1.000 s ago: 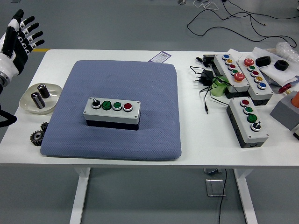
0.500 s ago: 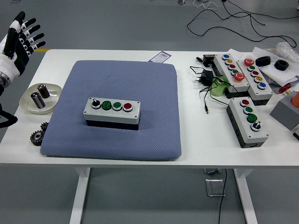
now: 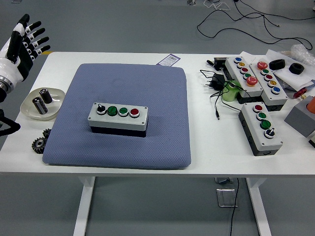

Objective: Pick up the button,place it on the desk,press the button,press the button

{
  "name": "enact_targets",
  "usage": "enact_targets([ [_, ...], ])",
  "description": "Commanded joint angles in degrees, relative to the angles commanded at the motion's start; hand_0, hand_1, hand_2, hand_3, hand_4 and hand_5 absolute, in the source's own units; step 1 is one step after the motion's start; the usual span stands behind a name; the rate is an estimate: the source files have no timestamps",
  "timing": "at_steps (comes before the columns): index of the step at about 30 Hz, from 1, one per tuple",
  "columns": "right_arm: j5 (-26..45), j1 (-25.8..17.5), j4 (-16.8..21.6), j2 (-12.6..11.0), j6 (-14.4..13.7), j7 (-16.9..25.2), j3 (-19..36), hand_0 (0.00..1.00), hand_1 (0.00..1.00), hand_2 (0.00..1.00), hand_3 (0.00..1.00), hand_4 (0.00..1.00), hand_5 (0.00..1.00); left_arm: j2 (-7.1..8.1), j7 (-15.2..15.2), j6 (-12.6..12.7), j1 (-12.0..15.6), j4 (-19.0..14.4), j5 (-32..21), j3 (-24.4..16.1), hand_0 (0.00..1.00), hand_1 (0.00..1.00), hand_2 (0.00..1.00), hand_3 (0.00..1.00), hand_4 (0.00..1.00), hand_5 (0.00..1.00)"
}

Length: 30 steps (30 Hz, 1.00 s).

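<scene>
A grey button box [image 3: 118, 118] with a black knob, two green buttons and a red button sits on the blue-grey pad [image 3: 123, 83], a little left of the pad's middle. My left hand [image 3: 25, 43] is raised at the far left edge, above the table's left end, fingers spread and empty, well away from the box. My right hand is out of view.
A shallow dish [image 3: 42, 102] with two dark cylinders and some black gears [image 3: 40, 141] lie left of the pad. At the right are three more button boxes [image 3: 262, 129], a green object with black cables [image 3: 229, 91], black rings and a grey block [image 3: 301, 118].
My left hand has barely moved at the left edge. Nothing on the table has moved.
</scene>
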Motion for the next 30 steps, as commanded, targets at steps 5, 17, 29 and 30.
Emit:
enact_targets([
  [5,0.22,-0.07,0.00,-0.02,0.02,-0.06,-0.20,0.704,0.697,0.754,0.693,0.386,0.194,-0.13,0.07,-0.03,-0.04,0.12,-0.08,0.28,0.845,0.898,0.944,0.918,0.710,0.998],
  [17,1.81,-0.50,0.00,-0.09,-0.41,-0.03,-1.36,0.703,0.697,0.754,0.693,0.386,0.194,-0.20,0.42,-0.11,0.21,0.30,-0.61,0.76,0.846,0.899,0.941,0.921,0.708,0.998],
  [29,1.26,-0.49,0.00,0.08,-0.24,-0.18,-0.69,0.703,0.697,0.754,0.693,0.387,0.195,-0.09,0.67,-0.20,-0.10,0.60,-0.57,0.88,0.845,0.899,0.941,0.920,0.707,0.998],
  [30,1.17,-0.53,0.00,0.09,-0.23,-0.18,-0.61,0.703,0.697,0.754,0.693,0.387,0.195,-0.07,0.70,-0.22,-0.06,0.63,-0.64,0.88,0.845,0.899,0.941,0.920,0.707,0.998],
])
